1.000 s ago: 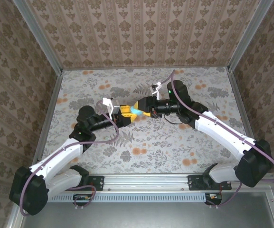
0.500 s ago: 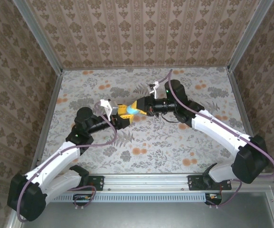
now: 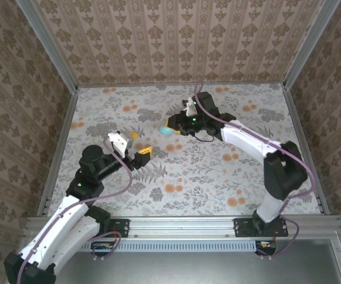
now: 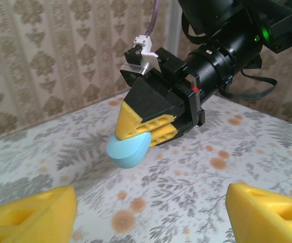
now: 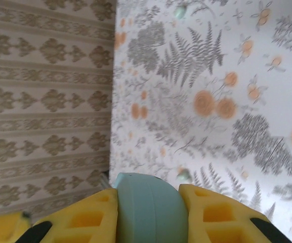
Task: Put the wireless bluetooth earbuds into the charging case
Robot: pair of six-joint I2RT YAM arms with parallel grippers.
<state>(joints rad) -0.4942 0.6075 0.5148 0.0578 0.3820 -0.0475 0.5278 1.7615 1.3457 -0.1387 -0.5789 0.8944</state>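
Observation:
The charging case (image 3: 165, 130) is a sky-blue oval pebble with its lid closed, held above the table. My right gripper (image 3: 172, 126) is shut on the case (image 5: 147, 210), which is wedged between the yellow fingers (image 5: 85, 220). In the left wrist view the case (image 4: 129, 149) sticks out below the right gripper's fingers (image 4: 146, 124). My left gripper (image 3: 138, 144) stands open to the near left of the case, with nothing between its fingers (image 4: 29, 217). Two small blurred teal blobs, likely the earbuds (image 5: 183, 174), lie on the table, the second one (image 5: 180, 10) farther off.
The floral table cloth (image 3: 205, 171) runs to patterned walls (image 3: 176, 41) at the back and sides. A metal rail (image 3: 182, 228) with both arm bases borders the near edge. The left wall (image 5: 44, 101) stands close beyond the case in the right wrist view.
Both grippers were on the case earlier. The left gripper has let go, opened and drawn back toward the near left. The right gripper has carried the case toward the back.

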